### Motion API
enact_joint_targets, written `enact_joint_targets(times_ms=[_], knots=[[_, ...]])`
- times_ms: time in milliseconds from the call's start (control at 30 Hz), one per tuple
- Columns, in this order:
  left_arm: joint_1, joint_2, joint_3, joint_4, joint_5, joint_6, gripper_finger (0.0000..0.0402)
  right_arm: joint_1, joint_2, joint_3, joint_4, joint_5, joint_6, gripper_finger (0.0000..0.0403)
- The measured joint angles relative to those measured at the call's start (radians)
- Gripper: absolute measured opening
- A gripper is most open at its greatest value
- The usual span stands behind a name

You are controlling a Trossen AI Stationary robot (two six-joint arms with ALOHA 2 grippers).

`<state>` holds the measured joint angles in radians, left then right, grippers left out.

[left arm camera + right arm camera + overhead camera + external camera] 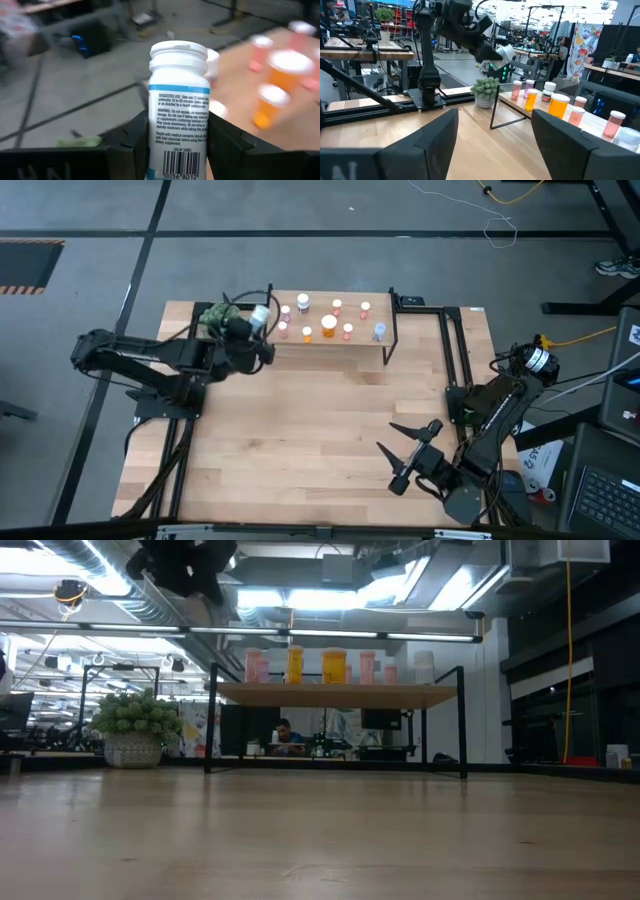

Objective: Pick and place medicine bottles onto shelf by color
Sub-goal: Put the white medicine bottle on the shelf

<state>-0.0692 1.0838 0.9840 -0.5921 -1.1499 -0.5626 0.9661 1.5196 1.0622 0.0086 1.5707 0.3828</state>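
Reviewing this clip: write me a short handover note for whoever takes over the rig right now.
Left gripper: shut on a white bottle, held up over the left end of the shelf, beside the green plant.
Right gripper: open, empty, waiting at the table's near right.
On the shelf: about nine bottles standing upright, orange ones mid-shelf, pink ones among them, pale ones toward the right end.
Done: no bottles show on the tabletop.
Left: set the white bottle down with its colour group and release.
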Motion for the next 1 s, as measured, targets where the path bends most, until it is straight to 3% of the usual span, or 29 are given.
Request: enact_joint_targets(times_ms=[200,367,467,600,700,800,867,1000], knots=[[-0.108,0.014,0.0,0.013,0.168,0.006,0.0144,0.0,0.0,0.0,0.0,0.0,-0.026,0.0255],[-0.275,0.091,-0.047,0.186,0.164,-0.018,0.0144,0.0,0.0,0.0,-0.012,0.0,-0.026,0.0255],[-0.345,0.148,-0.147,0.507,0.108,0.093,0.0144,0.0,0.0,0.0,-0.023,0.0,-0.026,0.0255],[-0.345,0.284,-0.322,1.122,0.127,0.334,0.0144,0.0,0.0,0.0,-0.046,0.0,-0.001,0.0255],[-0.301,0.433,-0.436,1.622,0.274,0.513,0.0144,-0.001,0.0,0.0,-0.074,0.0,0.036,0.0255],[-0.232,0.607,-0.503,2.032,0.468,0.57,0.0144,-0.021,0.0,0.0,-0.129,-0.001,0.105,0.0255],[-0.198,0.692,-0.517,2.161,0.546,0.563,0.0144,-0.052,0.001,0.0,-0.182,-0.001,0.176,0.0255],[-0.168,0.768,-0.496,2.16,0.603,0.526,0.0144,-0.134,0.001,-0.023,-0.256,-0.004,0.301,0.0255]])
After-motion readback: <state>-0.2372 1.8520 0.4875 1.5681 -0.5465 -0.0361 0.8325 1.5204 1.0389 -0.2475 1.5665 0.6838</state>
